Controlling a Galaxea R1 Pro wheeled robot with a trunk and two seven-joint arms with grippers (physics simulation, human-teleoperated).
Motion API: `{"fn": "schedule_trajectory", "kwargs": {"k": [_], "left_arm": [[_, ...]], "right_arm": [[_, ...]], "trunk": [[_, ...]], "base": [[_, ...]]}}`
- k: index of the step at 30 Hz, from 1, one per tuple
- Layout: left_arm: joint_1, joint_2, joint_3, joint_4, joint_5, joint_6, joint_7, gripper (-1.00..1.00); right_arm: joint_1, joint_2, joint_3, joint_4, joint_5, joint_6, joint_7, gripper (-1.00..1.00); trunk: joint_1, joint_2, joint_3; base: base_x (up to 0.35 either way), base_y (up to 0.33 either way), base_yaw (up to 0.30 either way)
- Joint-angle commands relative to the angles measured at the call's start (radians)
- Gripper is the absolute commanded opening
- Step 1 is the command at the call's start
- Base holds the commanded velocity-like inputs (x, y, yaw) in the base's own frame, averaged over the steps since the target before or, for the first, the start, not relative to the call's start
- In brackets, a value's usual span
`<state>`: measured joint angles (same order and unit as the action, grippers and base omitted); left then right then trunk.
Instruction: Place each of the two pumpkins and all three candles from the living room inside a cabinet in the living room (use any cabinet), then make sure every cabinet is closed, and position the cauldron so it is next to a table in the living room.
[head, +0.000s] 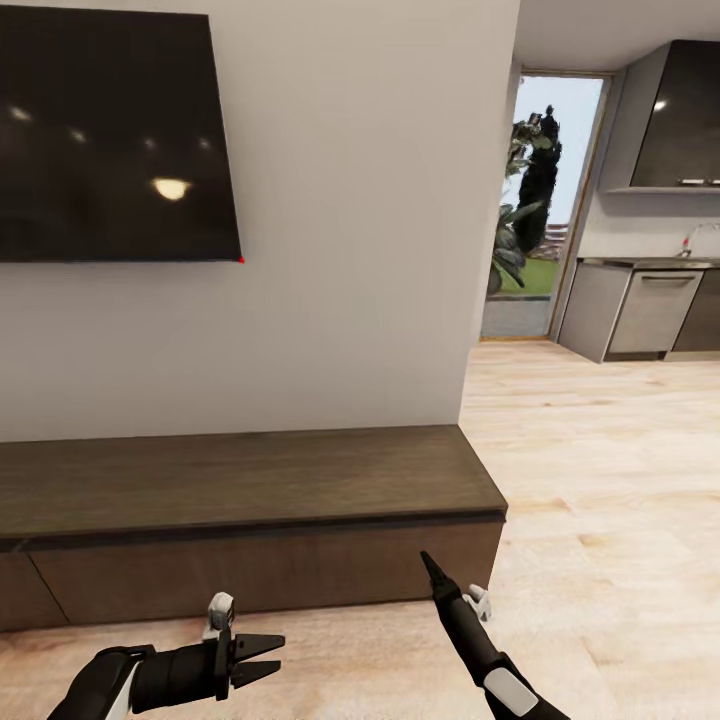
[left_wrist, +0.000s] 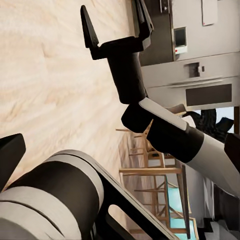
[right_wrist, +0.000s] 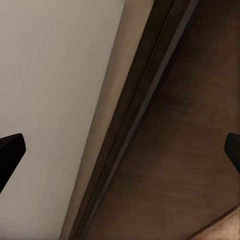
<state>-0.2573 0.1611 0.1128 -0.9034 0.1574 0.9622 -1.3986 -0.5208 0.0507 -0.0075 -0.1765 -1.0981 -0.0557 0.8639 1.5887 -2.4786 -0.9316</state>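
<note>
Head view shows the cabinet (head: 250, 520), a long, low, dark brown wooden unit against the wall below a television (head: 115, 135) (drawer fronts flush, no lettering legible). Left gripper (head: 262, 658) and right gripper (left_wrist: 117, 22) both hang released, grasping nothing.

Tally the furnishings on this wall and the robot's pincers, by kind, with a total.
Television: 1
Cabinet: 1
Pincers: 2, the left pincer and the right pincer, both open
Total: 4
</note>
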Motion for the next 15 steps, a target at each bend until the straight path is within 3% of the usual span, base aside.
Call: {"fn": "schedule_trajectory", "kwargs": {"k": [1,5,12,15], "left_arm": [[0.000,0.000,0.000,0.000,0.002,0.010,-0.002,1.00],[0.000,0.000,0.000,0.000,0.002,0.010,-0.002,1.00],[0.000,0.000,-0.001,0.000,0.002,0.010,-0.003,1.00],[0.000,-0.002,-0.001,0.000,0.002,0.010,-0.003,1.00]], "right_arm": [[-0.001,-0.003,0.000,0.001,0.002,-0.005,0.007,1.00],[-0.001,-0.011,-0.001,-0.001,0.002,0.019,0.038,1.00],[-0.001,-0.018,-0.002,-0.009,0.001,0.047,0.050,1.00],[-0.001,-0.018,-0.001,-0.006,-0.027,0.073,0.070,1.00]], "trunk": [[0.000,0.000,-0.001],[0.000,0.000,-0.001],[0.013,-0.022,-0.026],[0.014,-0.023,-0.037]], "base": [[0.000,0.000,0.000],[0.000,0.000,0.000],[0.000,0.000,0.000],[0.000,0.000,0.000]]}}
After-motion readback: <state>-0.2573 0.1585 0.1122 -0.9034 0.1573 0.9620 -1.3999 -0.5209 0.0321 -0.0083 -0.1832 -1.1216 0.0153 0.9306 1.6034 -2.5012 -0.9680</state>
